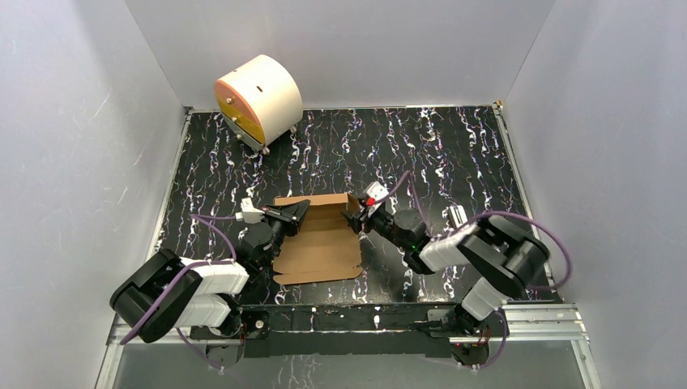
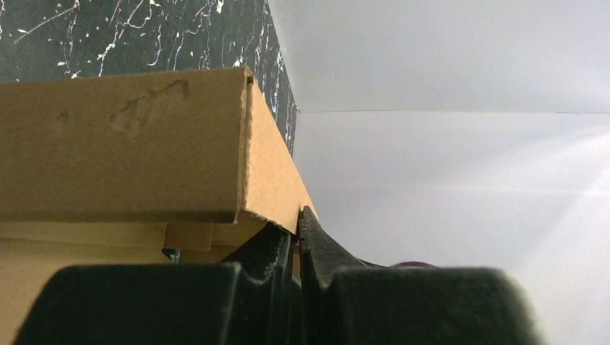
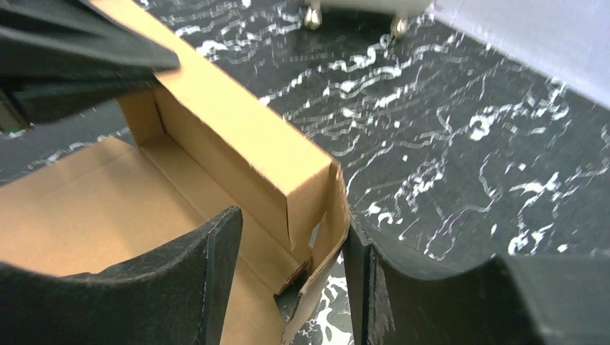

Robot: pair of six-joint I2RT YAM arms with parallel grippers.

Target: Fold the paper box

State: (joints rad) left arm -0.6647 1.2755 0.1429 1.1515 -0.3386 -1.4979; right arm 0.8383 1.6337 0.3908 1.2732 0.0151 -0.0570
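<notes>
The paper box (image 1: 320,243) lies partly folded at the table's near middle, brown, with its far wall (image 3: 237,144) standing up. My left gripper (image 1: 300,209) is at the box's far left corner. In the left wrist view it (image 2: 299,219) is shut, with the edge of a cardboard wall (image 2: 122,144) pinched between its fingers. My right gripper (image 1: 355,217) is at the far right corner. Its jaws (image 3: 291,223) stand open around the corner's end flap (image 3: 327,230). The right finger (image 3: 367,280) rests against the flap's outside. The left finger (image 3: 208,273) is inside the box, clear of the wall.
A cream cylinder with an orange face (image 1: 258,97) stands on small feet at the back left. A small white-and-black bar (image 1: 456,214) lies right of the box, beside my right arm. White walls close in the black marbled table (image 1: 421,154) on three sides.
</notes>
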